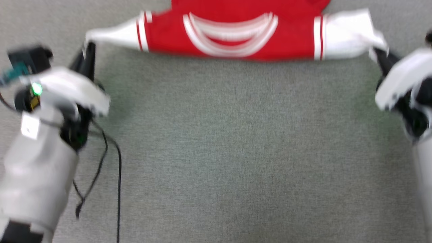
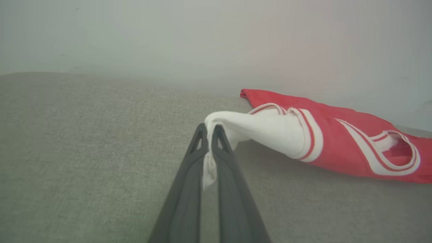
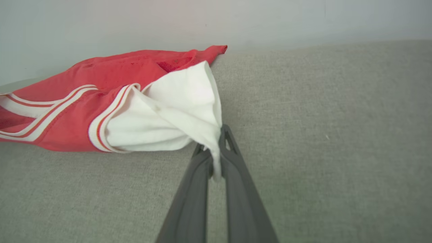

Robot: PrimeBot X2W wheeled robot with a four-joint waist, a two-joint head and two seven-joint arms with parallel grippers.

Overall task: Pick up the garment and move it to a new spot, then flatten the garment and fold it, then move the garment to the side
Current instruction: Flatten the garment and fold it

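The garment (image 1: 236, 33) lies stretched sideways across the far part of the grey cloth-covered bench (image 1: 236, 152), its red body running off the top edge of the head view. That view is blurred, but it takes in the whole span at once: the striped collar (image 1: 231, 33) faces the robot in the middle, with a white sleeve drawn out to each side. The left end effector (image 1: 89, 50) meets the tip of the left sleeve (image 1: 114, 33), and the right end effector (image 1: 379, 55) meets the tip of the right sleeve (image 1: 347, 33). The two are well apart. A green light (image 1: 36, 89) glows on the left wrist, and dark cables (image 1: 118, 168) hang beside that arm.

The wrist views give the pinches up close. In the left wrist view the two dark fingers (image 2: 189, 189) are closed narrow on a twist of white sleeve cloth, a strip of it trailing down between them. From there the sleeve rises clear of the bench, with a shadow under it. The right wrist view has the same on its side: the fingers are pressed together on a gathered point of the right sleeve, which fans out towards the striped cuff band (image 3: 101, 131).

Both wrist views also take in a pale wall (image 2: 216, 33) behind the bench, and the red hem corner lying close to it.
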